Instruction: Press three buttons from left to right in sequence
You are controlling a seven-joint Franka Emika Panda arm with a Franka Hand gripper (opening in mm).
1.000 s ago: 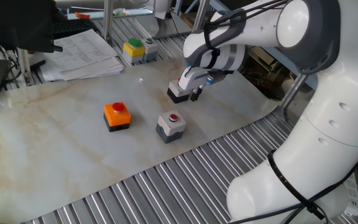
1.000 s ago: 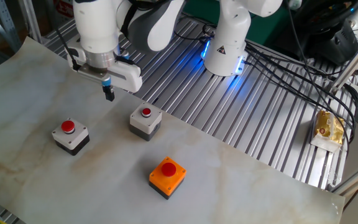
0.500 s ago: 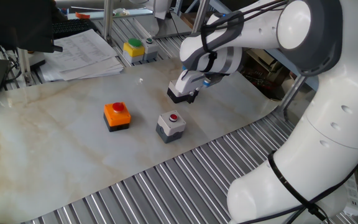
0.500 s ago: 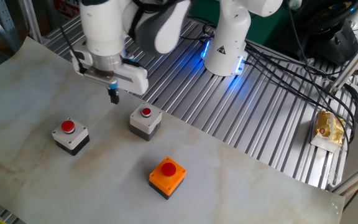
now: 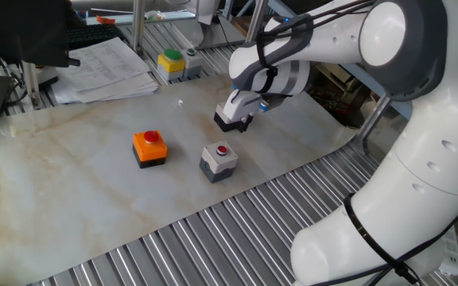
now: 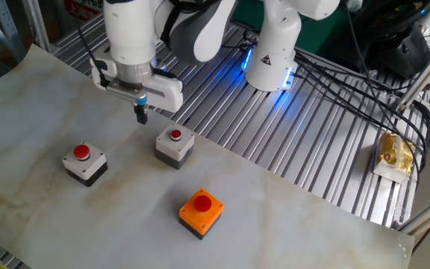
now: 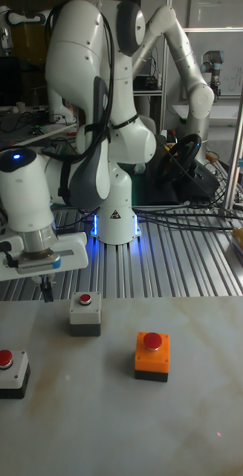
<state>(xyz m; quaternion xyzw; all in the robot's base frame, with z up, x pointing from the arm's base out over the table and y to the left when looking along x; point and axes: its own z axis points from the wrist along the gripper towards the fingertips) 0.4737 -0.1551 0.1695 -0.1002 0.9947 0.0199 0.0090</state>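
Gripper point(image 6: 141, 114) hangs above the counter point(image 6: 43, 97), clear of all three boxes, between the white box point(image 6: 84, 162) and the grey box point(image 6: 175, 145) in the other fixed view, on their far side. Tall view puts it just left of and above the grey box point(image 7: 85, 312). In one fixed view the gripper point(image 5: 238, 123) covers most of the white box.

Jaws: the tip reads as one thin dark prong; no gap or contact is visible. They are closed.

Step in hand, as a judgement: travel between buttons, not a press. Nothing is touched. Which button is due next cannot be read from the frames alone.

Next move calls for centring the tip over one red cap, then a straight drop; the caps are small, so lateral error matters.

Boxes, one fixed view: orange box point(image 5: 149, 148) left, grey box point(image 5: 219, 160) in the middle and nearest, white box point(image 5: 227, 120) right and farther back. All upright, red caps up, well apart. Orange and white sit on black bases. Orange box point(image 6: 201, 211) lies nearest in the other view.
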